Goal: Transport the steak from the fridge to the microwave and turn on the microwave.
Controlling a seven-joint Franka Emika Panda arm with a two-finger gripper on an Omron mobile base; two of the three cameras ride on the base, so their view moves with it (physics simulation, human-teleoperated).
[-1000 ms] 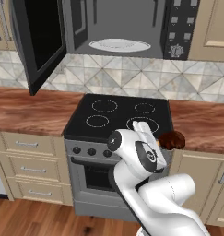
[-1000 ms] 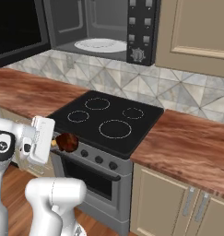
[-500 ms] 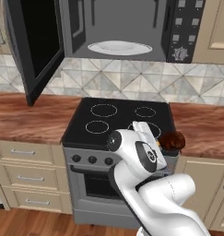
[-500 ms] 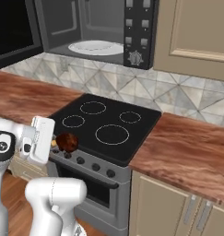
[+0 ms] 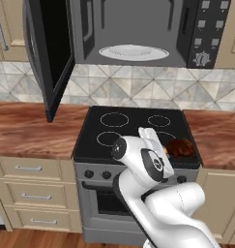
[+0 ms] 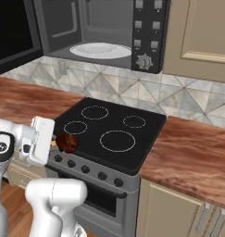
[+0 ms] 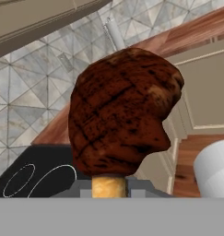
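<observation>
The steak, a dark brown lump, hangs over the front right corner of the black stove with my gripper shut on it. From the right base it is the steak beside my white hand, gripper, at the stove's front left edge. In the hand view the steak looms close above my fingers. The microwave hangs above the stove, its door swung open to the left and its white turntable plate bare. Its panel and knob sit on the right. The fridge is out of view.
Brown wooden counters flank the stove, with beige drawers below and a tiled backsplash behind. The open microwave door juts out over the left counter. A beige wall cabinet hangs right of the microwave.
The whole picture has shifted as the base drove, and the stove and microwave now sit slightly closer. The steak stays held in my gripper by the stove's front.
</observation>
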